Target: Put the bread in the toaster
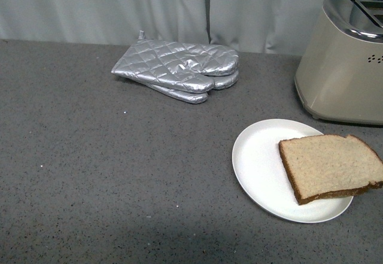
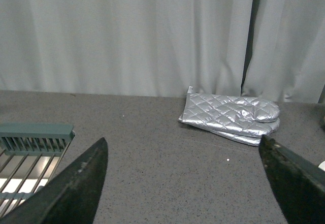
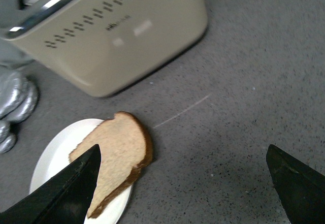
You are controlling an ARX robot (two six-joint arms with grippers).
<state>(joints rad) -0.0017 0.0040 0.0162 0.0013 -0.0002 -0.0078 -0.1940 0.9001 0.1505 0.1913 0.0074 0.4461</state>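
A tan slice of bread [image 1: 330, 166] with a dark crust lies flat on a round white plate [image 1: 258, 162], overhanging its right rim. The beige toaster [image 1: 344, 66] with its chrome slotted top stands just behind the plate at the far right. Neither arm shows in the front view. In the right wrist view the bread [image 3: 119, 155] and the toaster [image 3: 117, 41] appear, and my right gripper [image 3: 183, 153] hangs open above bare counter beside the slice, one dark finger [image 3: 76, 188] overlapping the plate [image 3: 51, 158]. My left gripper [image 2: 183, 145] is open over bare counter.
A pair of quilted silver oven mitts [image 1: 179, 69] lies at the back centre of the grey speckled counter [image 1: 90, 156], also seen in the left wrist view [image 2: 231, 117]. A green rack [image 2: 30, 148] sits at the counter's left. Grey curtains [image 1: 149, 6] close off the back.
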